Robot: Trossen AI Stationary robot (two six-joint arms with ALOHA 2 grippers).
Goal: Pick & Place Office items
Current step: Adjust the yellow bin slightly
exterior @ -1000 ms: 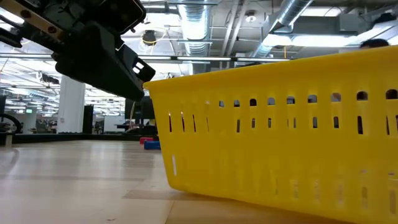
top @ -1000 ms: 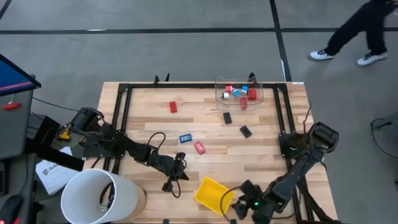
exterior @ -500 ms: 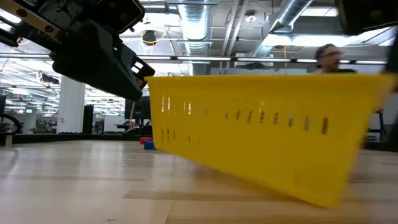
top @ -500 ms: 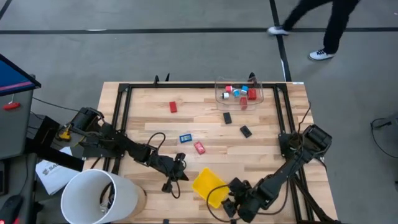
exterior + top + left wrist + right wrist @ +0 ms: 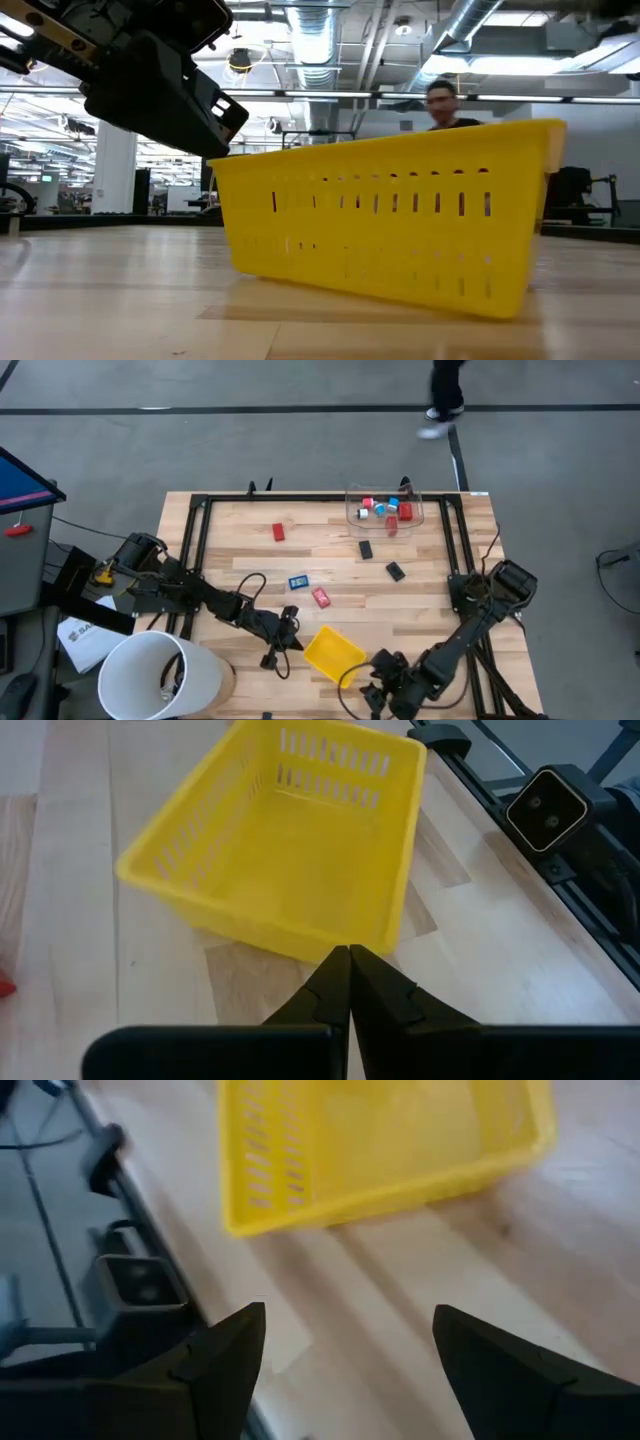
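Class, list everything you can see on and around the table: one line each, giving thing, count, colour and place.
Yellow tray: one, near edge, empty.
Clear plastic box: one, far edge, holding several red, blue and white pieces.
Red pieces: two, one far left, one central.
Black pieces: two, below the box.
Blue-and-white piece: one, central.
White bucket: one, near-left corner.
Person: one, beyond the table.
Left hand: shut, left of the tray.
Right hand: open, right of the tray.

Grey floor (image 5: 300,440) with dark lines; ceiling ducts (image 5: 320,40) and strip lights overhead.
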